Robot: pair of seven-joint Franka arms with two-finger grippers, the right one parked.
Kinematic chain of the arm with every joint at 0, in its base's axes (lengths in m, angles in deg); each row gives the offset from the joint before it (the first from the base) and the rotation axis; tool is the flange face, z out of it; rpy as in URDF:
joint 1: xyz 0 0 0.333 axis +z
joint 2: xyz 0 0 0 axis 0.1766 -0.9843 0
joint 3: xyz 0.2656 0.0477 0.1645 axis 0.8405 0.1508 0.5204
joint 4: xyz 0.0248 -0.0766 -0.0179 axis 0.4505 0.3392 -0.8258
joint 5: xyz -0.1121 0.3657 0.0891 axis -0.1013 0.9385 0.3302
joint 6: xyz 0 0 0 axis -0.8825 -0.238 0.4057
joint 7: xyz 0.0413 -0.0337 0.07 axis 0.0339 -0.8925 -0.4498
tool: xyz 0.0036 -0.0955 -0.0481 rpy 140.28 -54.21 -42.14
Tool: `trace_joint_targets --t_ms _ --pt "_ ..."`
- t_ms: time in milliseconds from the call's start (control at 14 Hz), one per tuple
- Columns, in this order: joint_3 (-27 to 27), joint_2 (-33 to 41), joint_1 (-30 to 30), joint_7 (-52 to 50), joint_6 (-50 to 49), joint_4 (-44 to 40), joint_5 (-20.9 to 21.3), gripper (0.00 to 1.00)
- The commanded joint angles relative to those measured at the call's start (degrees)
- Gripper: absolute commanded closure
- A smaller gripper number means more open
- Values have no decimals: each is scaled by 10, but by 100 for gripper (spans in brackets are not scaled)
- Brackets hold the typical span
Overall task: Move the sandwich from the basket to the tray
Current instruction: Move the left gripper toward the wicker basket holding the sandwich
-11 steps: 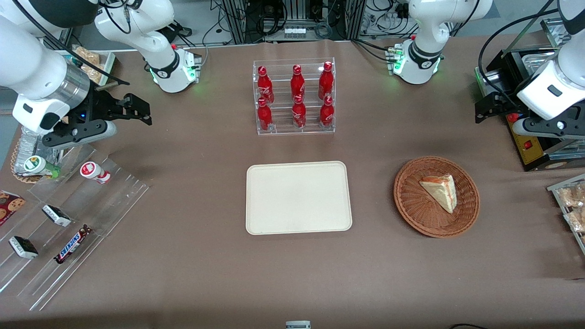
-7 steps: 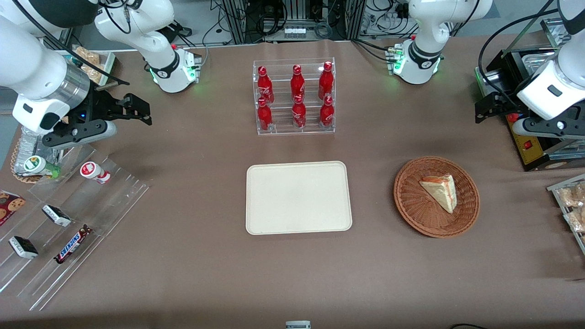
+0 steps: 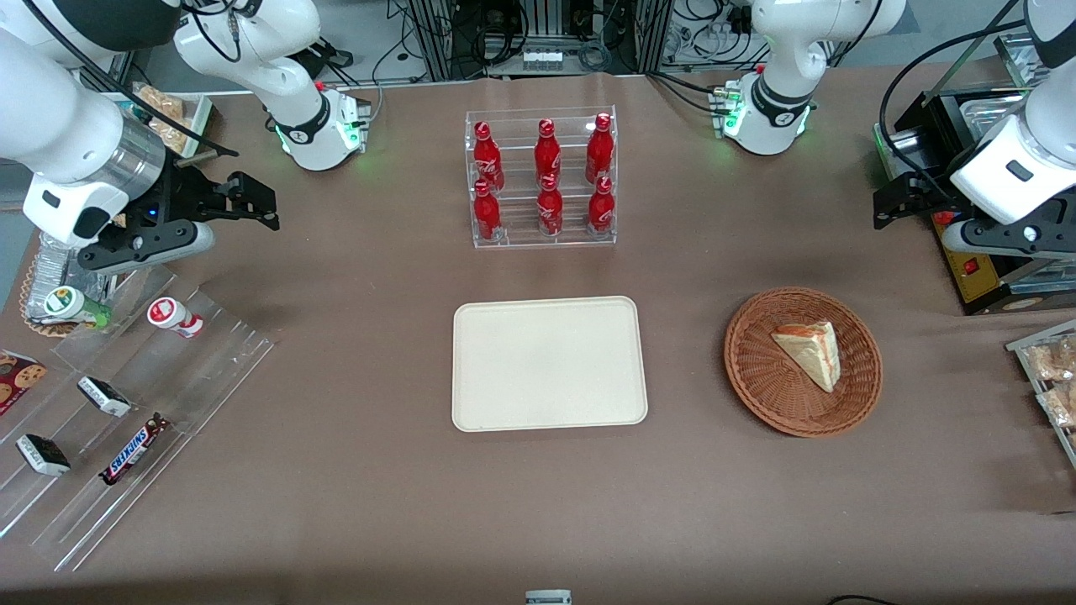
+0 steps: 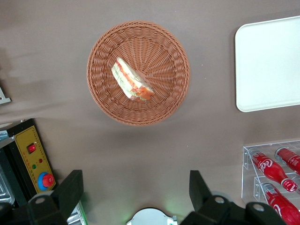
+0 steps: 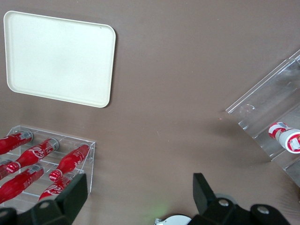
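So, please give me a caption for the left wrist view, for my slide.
Open gripper above the table, looking down on the sandwich in the basket, tray beside it.

Counted: one sandwich (image 3: 809,353), one basket (image 3: 803,361), one tray (image 3: 549,363), a few red cola bottles (image 3: 547,178), one gripper (image 3: 901,202).

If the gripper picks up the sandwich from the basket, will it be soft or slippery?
The sandwich is pale bread, so probably soft and easily squashed. It looks light. The gripper, open, is high above the table, farther from the front camera than the basket.
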Motion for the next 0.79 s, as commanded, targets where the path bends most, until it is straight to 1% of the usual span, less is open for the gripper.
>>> trace_joint_targets --t_ms 0,214,357,429,643,714 --pt "4 -5 -7 -5 8 23 0 0" --pt "4 -14 -7 -7 55 72 3 0" --pt "4 -18 -11 -11 131 136 30 0" --pt "3 -20 -11 -18 182 175 37 0" --pt "4 -32 -6 -50 312 259 38 0" --pt "5 -46 -5 -88 342 270 38 0"
